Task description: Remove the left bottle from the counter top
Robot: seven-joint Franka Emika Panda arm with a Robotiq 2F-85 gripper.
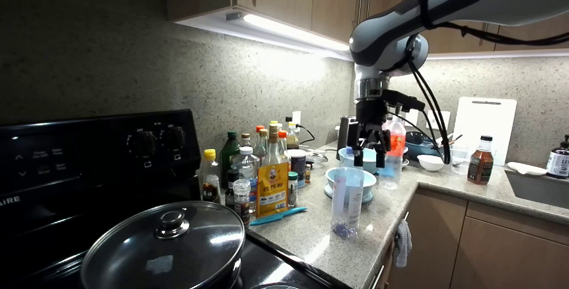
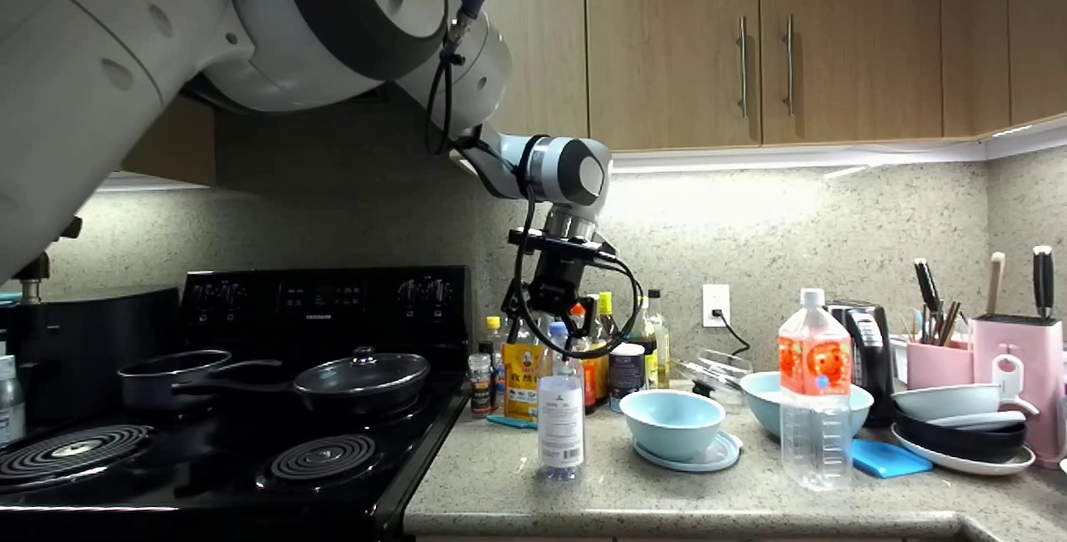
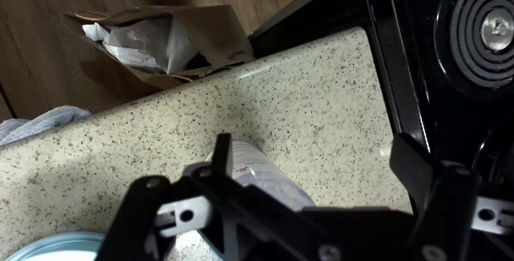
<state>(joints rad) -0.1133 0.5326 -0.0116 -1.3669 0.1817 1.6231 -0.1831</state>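
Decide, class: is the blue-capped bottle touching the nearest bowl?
Apart: an exterior view shows counter top between the blue-capped bottle and the nearest bowl.

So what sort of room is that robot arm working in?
Most likely a kitchen, perhaps in a home: there's a black stove with a lidded pan on it, a sink set into the speckled counter top, and wall cabinets above.
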